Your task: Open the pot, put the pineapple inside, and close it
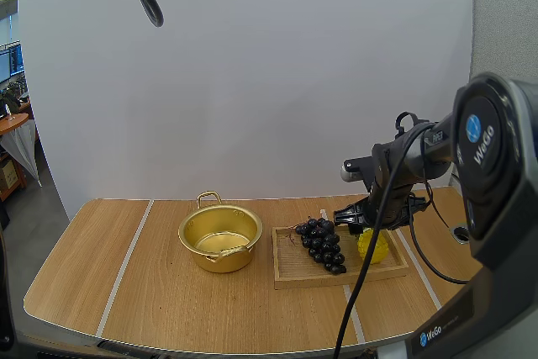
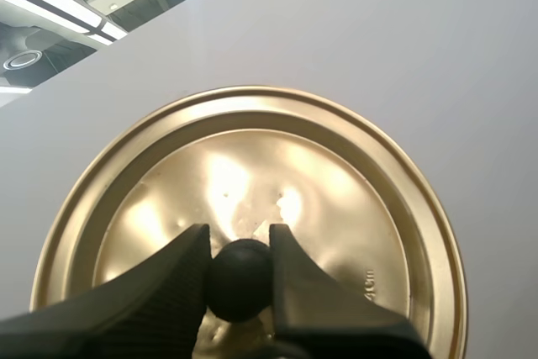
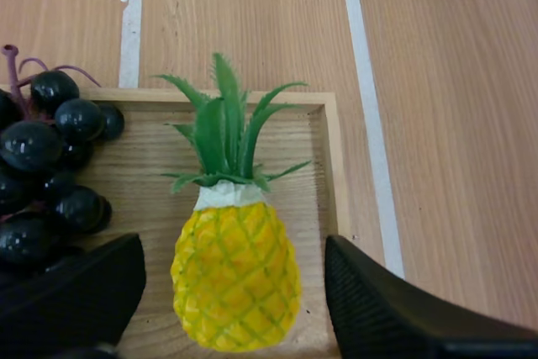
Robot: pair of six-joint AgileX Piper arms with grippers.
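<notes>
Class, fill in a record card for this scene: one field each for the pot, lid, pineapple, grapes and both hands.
pot: open, empty, on the table beside the tray
lid: off the pot, held up in the air
left hand: shut on the lid's black knob
pineapple: lying in the tray
grapes: in the tray, between pineapple and pot
right hand: open, one finger on each side of the pineapple, not pinching
</notes>
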